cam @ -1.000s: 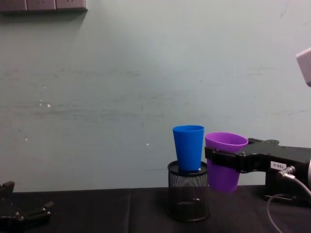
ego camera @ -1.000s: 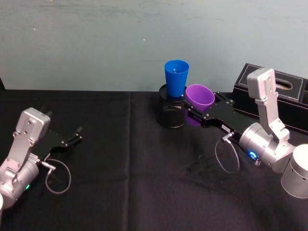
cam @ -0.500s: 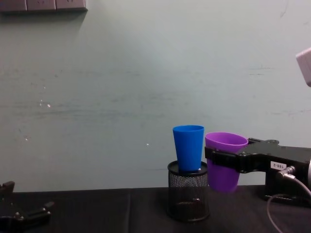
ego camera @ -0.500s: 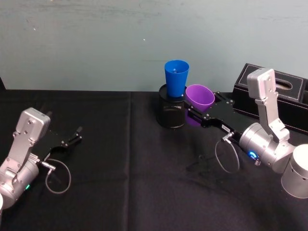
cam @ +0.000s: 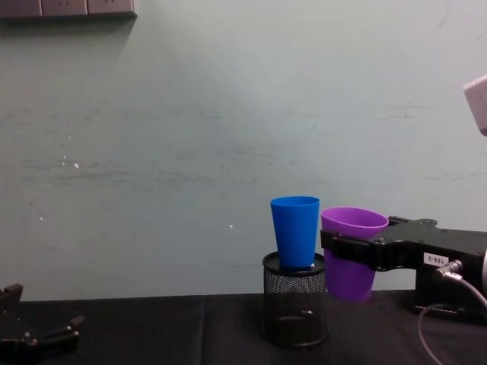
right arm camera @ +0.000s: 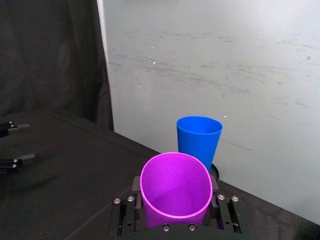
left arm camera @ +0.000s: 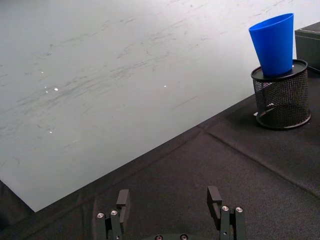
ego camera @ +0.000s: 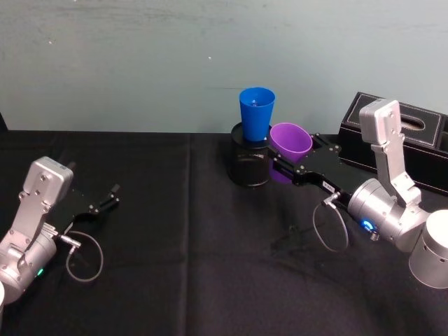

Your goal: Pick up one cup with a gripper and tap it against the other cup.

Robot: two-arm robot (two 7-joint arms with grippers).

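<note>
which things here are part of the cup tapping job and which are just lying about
In the job: purple cup, held in the right claw; blue cup, standing on the mesh pen holder.
Just there: mesh pen holder, black box at the right, idle left claw, open.

Open cloth (ego camera: 175, 231) left; blue cup (ego camera: 256, 112), holder (ego camera: 250, 168), box (ego camera: 428, 147) right.

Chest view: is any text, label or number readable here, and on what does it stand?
The white label on the right gripper: a short code, too blurred to read.
The blue cup and the purple cup: no print visible.
</note>
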